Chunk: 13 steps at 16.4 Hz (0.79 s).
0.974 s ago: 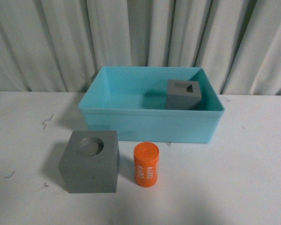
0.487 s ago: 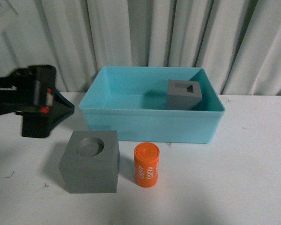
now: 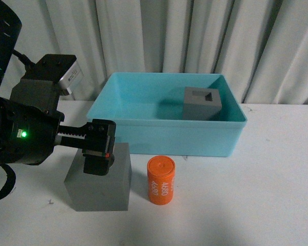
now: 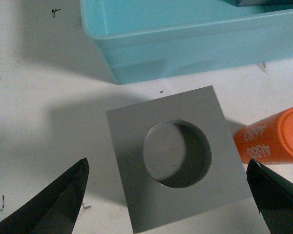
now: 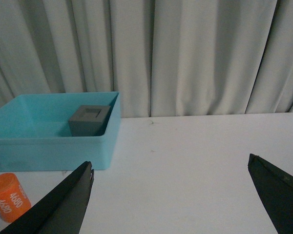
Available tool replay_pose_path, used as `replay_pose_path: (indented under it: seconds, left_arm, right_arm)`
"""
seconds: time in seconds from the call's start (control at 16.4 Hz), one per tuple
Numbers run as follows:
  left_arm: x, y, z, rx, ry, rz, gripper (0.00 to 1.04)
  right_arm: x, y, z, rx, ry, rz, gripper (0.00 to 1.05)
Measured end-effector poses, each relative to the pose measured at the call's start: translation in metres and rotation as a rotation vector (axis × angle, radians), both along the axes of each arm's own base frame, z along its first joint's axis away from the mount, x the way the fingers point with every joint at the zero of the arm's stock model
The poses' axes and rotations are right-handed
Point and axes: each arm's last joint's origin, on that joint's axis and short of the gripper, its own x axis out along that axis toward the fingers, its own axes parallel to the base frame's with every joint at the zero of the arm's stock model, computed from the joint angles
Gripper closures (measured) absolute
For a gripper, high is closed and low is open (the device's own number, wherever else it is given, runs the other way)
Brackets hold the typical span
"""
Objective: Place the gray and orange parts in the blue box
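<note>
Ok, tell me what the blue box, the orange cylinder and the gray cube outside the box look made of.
Blue box: likely moulded plastic, smooth, faint sheen, rimmed edge. Orange cylinder: probably plastic, slightly glossy, white printed digits. Gray cube: matte, even gray, no glare; plastic or a print, can't tell.

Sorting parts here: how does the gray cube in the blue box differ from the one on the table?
The boxed cube has a rectangular recess; the table cube has a round one. The boxed cube sits inside the blue box; the table cube stands outside it. Both are matte gray.
</note>
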Motion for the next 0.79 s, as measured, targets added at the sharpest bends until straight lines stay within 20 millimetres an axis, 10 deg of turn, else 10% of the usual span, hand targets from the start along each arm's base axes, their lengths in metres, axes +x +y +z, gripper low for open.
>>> replay_pose_path:
  seconds: [0.79]
  left_arm:
    - [0.025, 0.013, -0.037, 0.024, 0.059, 0.062, 0.07]
  right_arm:
    - [0.000, 0.000, 0.000, 0.000, 0.000, 0.000, 0.06]
